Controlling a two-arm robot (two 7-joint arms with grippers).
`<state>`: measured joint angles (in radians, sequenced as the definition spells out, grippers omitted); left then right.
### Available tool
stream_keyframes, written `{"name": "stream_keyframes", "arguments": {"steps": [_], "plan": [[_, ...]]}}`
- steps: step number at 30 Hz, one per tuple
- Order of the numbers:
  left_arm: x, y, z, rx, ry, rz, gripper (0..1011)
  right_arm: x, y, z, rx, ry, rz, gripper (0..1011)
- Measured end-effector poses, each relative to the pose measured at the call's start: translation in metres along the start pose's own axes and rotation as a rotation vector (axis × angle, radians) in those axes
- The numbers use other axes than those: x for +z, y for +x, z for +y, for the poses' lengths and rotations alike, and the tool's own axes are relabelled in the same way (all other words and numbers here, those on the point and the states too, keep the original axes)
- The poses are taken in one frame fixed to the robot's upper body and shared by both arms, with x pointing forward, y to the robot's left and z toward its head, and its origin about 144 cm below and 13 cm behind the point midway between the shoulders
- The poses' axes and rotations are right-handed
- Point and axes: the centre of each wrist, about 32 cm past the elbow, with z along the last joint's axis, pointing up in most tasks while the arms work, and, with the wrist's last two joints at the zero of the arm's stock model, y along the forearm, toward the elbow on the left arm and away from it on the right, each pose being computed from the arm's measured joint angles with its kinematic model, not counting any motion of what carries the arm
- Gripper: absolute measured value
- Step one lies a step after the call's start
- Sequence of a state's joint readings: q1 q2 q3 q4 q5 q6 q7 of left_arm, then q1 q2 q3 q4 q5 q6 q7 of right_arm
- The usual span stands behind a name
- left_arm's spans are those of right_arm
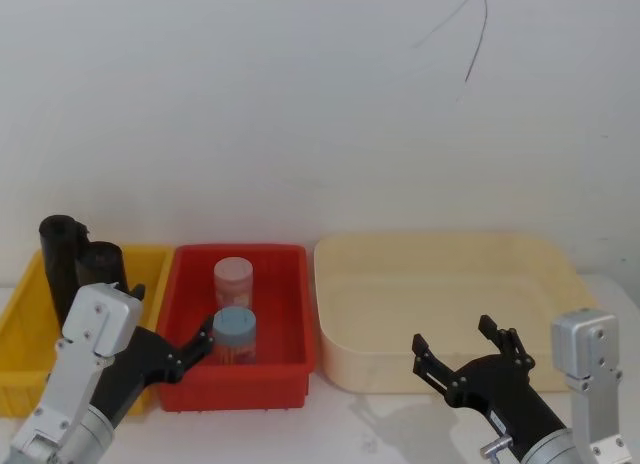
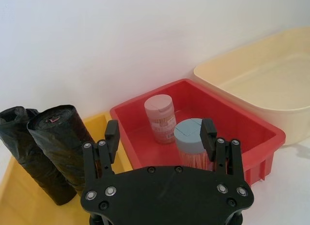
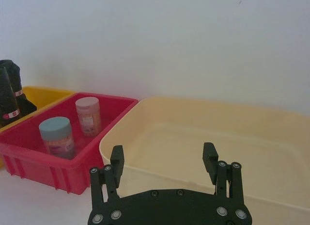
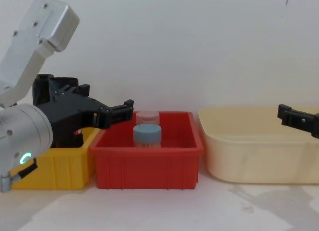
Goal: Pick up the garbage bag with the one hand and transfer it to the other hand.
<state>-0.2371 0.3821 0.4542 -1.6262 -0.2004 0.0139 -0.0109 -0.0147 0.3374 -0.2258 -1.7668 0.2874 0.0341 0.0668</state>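
Two black two-fingered grippers sit closest, each with its fingers spread wide and nothing between them. Of the pair, the left gripper (image 2: 160,129) hangs at the seam between the yellow bin (image 1: 20,329) and the red bin (image 1: 292,314). The right gripper (image 3: 163,153) hovers at the near edge of the cream tub (image 1: 440,246).

The garbage bag (image 2: 60,145) is a tight roll of black plastic film with a small reddish mark on its top end. It stands in the yellow bin and rises above the rim. In the head view it lies at about ten o'clock from the left gripper, apart from it. A second black roll (image 2: 19,142), more crumpled at the top, stands right against it on its nine o'clock side, making two rolls in all.

Three open plastic bins stand in a row on the white table (image 1: 380,424). The yellow bin is at nine o'clock, the red bin is in the middle, and the wider, round-cornered cream tub is at three o'clock. The red bin holds two clear cylindrical jars. The pink-lidded jar (image 1: 232,276) is at twelve o'clock. The blue-lidded jar (image 1: 236,329) is at six o'clock, just beside a left fingertip in the head view.

In the chest view the left gripper's body stands in front of both rolls and covers most of them.
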Motion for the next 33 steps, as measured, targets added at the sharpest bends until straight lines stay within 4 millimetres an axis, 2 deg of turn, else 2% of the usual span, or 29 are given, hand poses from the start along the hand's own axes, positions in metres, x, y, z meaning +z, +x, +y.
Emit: {"name": "stream_keyframes", "arguments": {"steps": [33], "plan": [[0.0000, 0.0000, 0.0000, 0.000, 0.000, 0.000, 1001, 0.0000, 0.0000, 0.0000, 0.000, 0.000, 0.000, 1000]]}}
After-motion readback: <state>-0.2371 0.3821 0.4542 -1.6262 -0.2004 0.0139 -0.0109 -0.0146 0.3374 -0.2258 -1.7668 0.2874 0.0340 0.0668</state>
